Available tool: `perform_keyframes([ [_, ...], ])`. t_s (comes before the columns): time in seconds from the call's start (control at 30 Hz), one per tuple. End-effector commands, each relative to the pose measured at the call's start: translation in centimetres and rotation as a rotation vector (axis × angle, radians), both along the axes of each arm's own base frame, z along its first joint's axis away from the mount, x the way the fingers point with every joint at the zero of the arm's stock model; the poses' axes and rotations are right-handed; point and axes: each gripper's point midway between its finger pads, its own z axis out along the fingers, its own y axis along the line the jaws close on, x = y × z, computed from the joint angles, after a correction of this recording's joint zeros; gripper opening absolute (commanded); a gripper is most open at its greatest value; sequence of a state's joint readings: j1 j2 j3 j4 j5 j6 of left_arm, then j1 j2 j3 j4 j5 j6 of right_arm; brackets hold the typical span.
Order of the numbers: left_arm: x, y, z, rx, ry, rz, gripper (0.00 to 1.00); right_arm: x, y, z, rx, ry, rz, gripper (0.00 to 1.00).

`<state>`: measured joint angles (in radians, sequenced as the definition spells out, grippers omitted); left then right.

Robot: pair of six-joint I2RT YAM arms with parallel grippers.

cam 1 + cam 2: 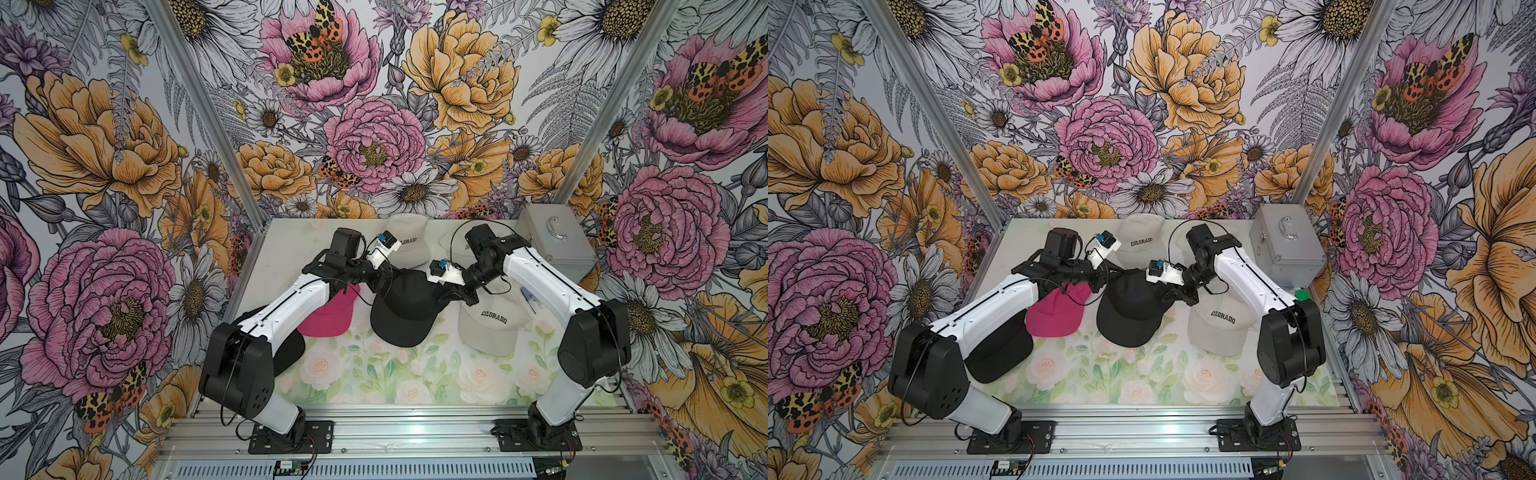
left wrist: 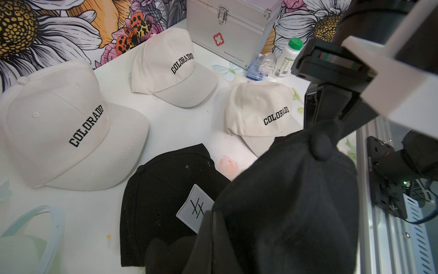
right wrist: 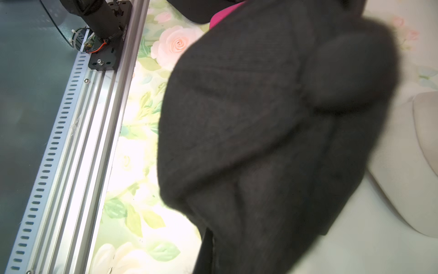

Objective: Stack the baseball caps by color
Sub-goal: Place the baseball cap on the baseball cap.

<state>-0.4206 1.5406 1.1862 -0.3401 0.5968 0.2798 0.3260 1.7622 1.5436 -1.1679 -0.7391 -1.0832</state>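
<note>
Both grippers hold one black cap [image 1: 405, 311] at mid-table. My left gripper [image 2: 212, 237] is shut on its rim fabric, and my right gripper [image 3: 212, 249] is shut on the opposite side. In the left wrist view this cap [image 2: 284, 201] hangs over a second black cap [image 2: 161, 189] with a white patch. A third black cap [image 1: 1000, 353] lies partly under the left arm. A pink cap [image 1: 328, 318] lies just left of the held one. Three cream COLORADO caps lie around: back middle [image 1: 409, 245], front right [image 1: 490, 328] and one [image 2: 170, 68] hidden behind the right arm in both top views.
A silver metal case [image 1: 555, 241] stands at the back right corner. Beside it are a white green-lidded bottle [image 2: 288, 57] and a blue packet [image 2: 258, 68]. A clear plastic piece [image 2: 35, 237] lies near the left gripper. An aluminium rail [image 1: 415, 428] runs along the front edge.
</note>
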Motion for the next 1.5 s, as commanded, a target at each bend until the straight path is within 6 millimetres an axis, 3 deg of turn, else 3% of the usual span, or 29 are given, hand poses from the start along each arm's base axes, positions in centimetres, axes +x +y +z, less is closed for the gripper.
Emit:
perform_keyframes([
  [0.0, 2.2, 0.9, -1.4, -0.005, 0.058, 0.137, 0.00, 1.9, -0.2, -0.2, -0.020, 0.038, 0.004, 0.00],
  [0.2, 3.6, 1.7, -3.4, -0.032, 0.142, 0.180, 0.00, 5.6, 0.6, -1.3, -0.054, 0.064, 0.001, 0.00],
  [0.53, 5.5, 2.6, -6.9, -0.022, 0.200, 0.228, 0.00, 9.0, 1.0, -3.4, -0.108, 0.075, -0.022, 0.00],
  [0.8, 6.7, 4.0, -9.7, -0.010, 0.250, 0.265, 0.00, 10.0, 0.7, -4.7, -0.152, 0.083, -0.040, 0.04],
  [0.87, 7.3, 4.4, -11.1, -0.003, 0.284, 0.278, 0.00, 10.0, 0.8, -5.4, -0.161, 0.102, -0.044, 0.05],
  [1.0, 8.3, 4.7, -11.8, -0.010, 0.312, 0.288, 0.00, 10.5, 1.0, -6.6, -0.176, 0.127, -0.072, 0.09],
  [1.17, 8.0, 4.4, -13.2, -0.031, 0.381, 0.283, 0.00, 11.6, 0.7, -8.3, -0.228, 0.185, -0.172, 0.16],
  [1.23, 8.1, 4.5, -12.7, -0.041, 0.388, 0.300, 0.00, 12.0, 0.4, -8.6, -0.255, 0.189, -0.215, 0.20],
  [1.3, 8.6, 4.8, -11.4, -0.050, 0.375, 0.345, 0.09, 12.8, 0.0, -8.3, -0.282, 0.179, -0.282, 0.28],
  [1.33, 8.9, 5.1, -10.5, -0.056, 0.366, 0.369, 0.20, 12.9, -0.1, -8.0, -0.289, 0.174, -0.302, 0.32],
  [1.37, 9.2, 5.3, -9.2, -0.067, 0.350, 0.401, 0.37, 12.8, -0.3, -7.4, -0.289, 0.170, -0.315, 0.40],
  [1.4, 9.3, 5.6, -8.2, -0.079, 0.342, 0.426, 0.53, 12.8, -0.3, -6.9, -0.282, 0.162, -0.336, 0.64],
  [1.43, 9.3, 5.8, -5.9, -0.102, 0.305, 0.451, 0.64, 13.0, -0.3, -6.3, -0.276, 0.148, -0.363, 0.99],
  [1.47, 9.4, 6.3, -5.0, -0.106, 0.292, 0.495, 0.76, 13.1, -0.3, -5.5, -0.267, 0.127, -0.391, 0.99],
])
